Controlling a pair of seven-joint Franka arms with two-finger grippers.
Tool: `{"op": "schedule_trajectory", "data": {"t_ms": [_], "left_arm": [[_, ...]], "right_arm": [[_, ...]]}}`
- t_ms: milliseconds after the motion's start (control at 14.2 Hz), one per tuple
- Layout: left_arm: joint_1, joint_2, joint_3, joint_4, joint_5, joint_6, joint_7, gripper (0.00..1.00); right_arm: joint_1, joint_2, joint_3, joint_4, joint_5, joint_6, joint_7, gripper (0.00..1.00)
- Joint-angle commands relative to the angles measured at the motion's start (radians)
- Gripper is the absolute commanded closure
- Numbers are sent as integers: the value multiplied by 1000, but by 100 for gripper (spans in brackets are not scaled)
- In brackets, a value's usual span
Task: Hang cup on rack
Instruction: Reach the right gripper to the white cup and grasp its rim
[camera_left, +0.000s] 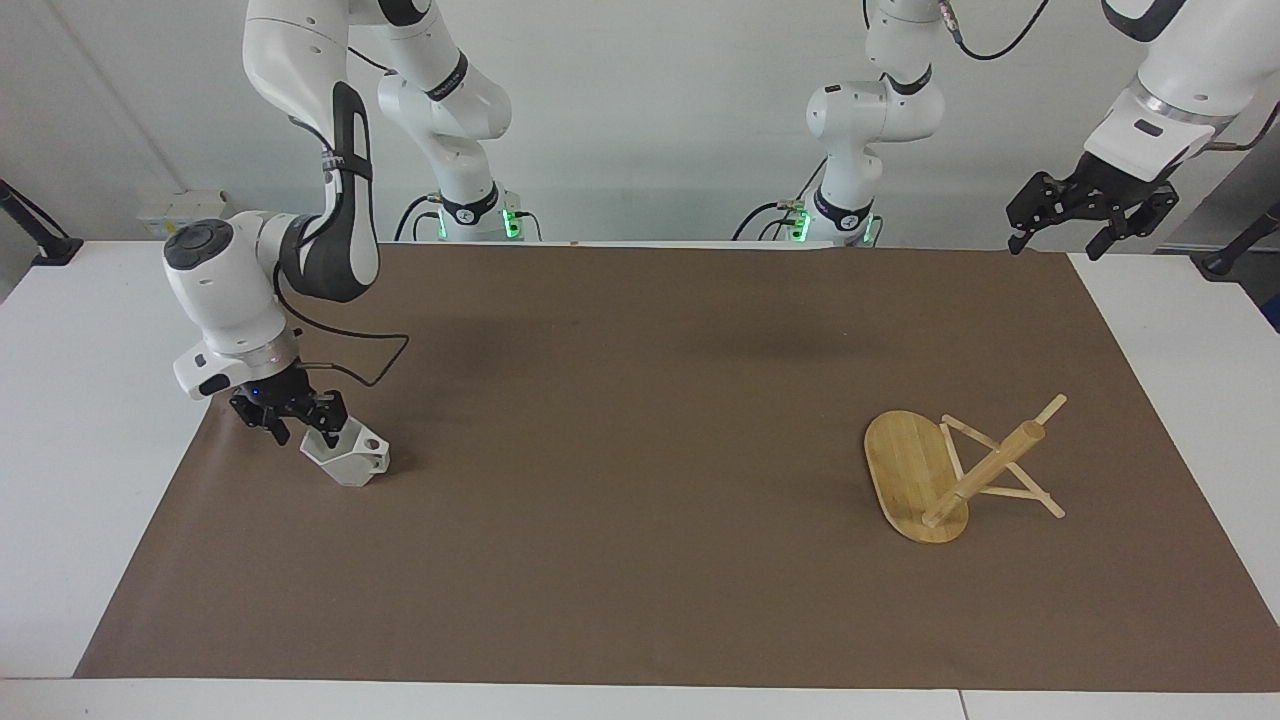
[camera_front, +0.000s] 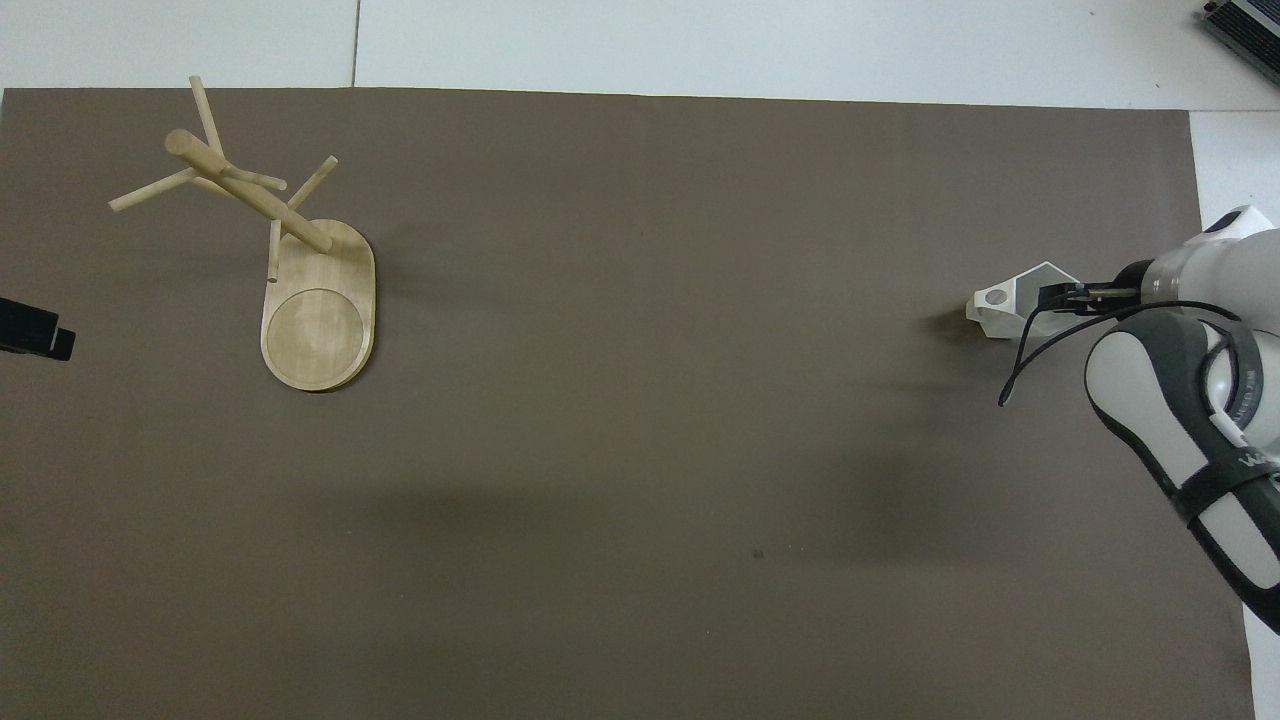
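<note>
While my left pincer (camera_left: 1090, 215) waits spread above the desk's (camera_left: 60, 400) corner, my right pincer (camera_left: 297, 420) straddles the cup's (camera_left: 350, 457) rim, spread. Cup: on desk, right arm's end. Rack (camera_left: 950, 470): upright, left arm's end.

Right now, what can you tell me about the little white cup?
The cup is small, matte white and angular, with flat facets narrowing toward its base. A blocky handle with a round hole points toward the table's middle. It sits upright on the brown mat at the right arm's end of the table. The right gripper is down at its rim, with one finger reaching into the opening.
</note>
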Motion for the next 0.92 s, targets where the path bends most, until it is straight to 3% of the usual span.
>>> {"op": "schedule_trajectory", "data": {"t_ms": [0,70,141,211,846], "left_arm": [[4,-17,1,-21,-3,4,7,0],[4,-17,1,-23,-3,6,9,0],[-2,-17,1,-23,-3,6,9,0],[-2,-19,0,-23,-3,8,9,0],[-19,-19,-11,-23,-3,-9,4,0]], "right_arm": [[-11,-4,6,-15,17,27,18,57],[-11,-4,6,-15,17,26,20,82],[-9,-4,6,-15,17,26,21,96],[-9,-4,6,-15,17,24,23,100],[0,-2,18,21,20,-45,14,100]]}}
